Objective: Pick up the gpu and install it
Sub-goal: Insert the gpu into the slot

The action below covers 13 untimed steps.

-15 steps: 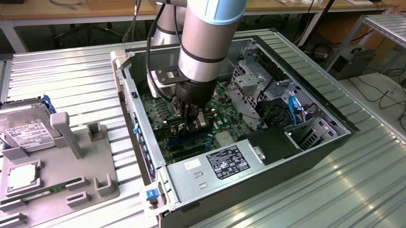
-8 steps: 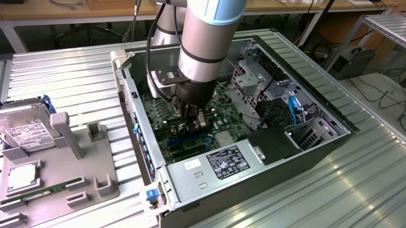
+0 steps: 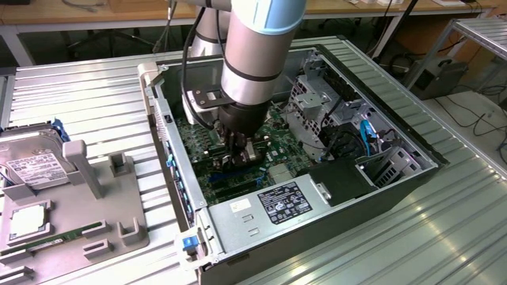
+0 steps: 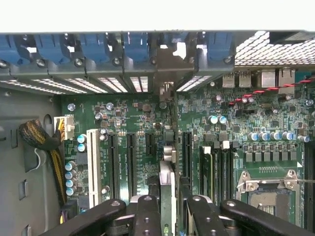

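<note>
1. The arm reaches down into the open computer case point(image 3: 333, 119), which lies on its side on the ribbed metal bench point(image 3: 87, 101). The gripper point(image 3: 237, 155) is low over the green motherboard point(image 3: 277, 133), near the middle of the case.

2. In the wrist view the gpu point(image 4: 167, 162) stands on edge between the two black fingers point(image 4: 147, 216), seen end-on as a thin card running away toward the rear wall of the case. The fingers are closed in against its two faces, so they appear to be gripping it.

3. The card's far end, a silver bracket point(image 4: 167, 66), sits in the one open gap in the row of slotted rear covers point(image 4: 118, 83), in line with the blue retaining clips point(image 4: 135, 46) above them.

4. The card's lower edge lies along an expansion slot, between the black slots point(image 4: 130, 162) on one side and another black slot point(image 4: 187, 152) on the other. Whether the edge connector is pressed fully home cannot be told.

5. Judged from this, the pick-up is done and the card has been carried to its slot; the seating itself looks under way or just finished, with the fingers not yet let go.

6. On the exterior view's left, the grey parts holder point(image 3: 87, 202) has a hard drive point(image 3: 32, 163) and a memory stick point(image 3: 56, 239) in it.
</note>
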Each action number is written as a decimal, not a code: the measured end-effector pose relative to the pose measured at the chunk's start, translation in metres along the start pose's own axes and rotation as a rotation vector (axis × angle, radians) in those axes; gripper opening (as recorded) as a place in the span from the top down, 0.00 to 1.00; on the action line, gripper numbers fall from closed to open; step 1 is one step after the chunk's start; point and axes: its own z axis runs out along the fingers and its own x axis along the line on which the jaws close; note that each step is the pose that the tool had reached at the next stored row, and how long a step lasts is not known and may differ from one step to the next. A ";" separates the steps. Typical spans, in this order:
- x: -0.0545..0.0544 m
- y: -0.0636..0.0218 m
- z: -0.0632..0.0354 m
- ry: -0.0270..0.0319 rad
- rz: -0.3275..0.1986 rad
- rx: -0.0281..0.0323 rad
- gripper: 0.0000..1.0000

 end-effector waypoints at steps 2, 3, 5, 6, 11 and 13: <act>0.000 0.0010 0.0007 0.0003 0.000 -0.0001 0.74; 0.000 0.0016 0.0013 -0.0004 0.000 -0.0003 0.74; 0.000 0.0019 0.0021 -0.0003 0.000 0.0001 0.74; 0.000 0.0019 0.0026 -0.0002 0.000 0.0000 0.74; 0.000 0.0021 0.0037 -0.0001 0.000 -0.0001 0.74; 0.000 0.0021 0.0039 -0.0003 0.000 0.0000 0.74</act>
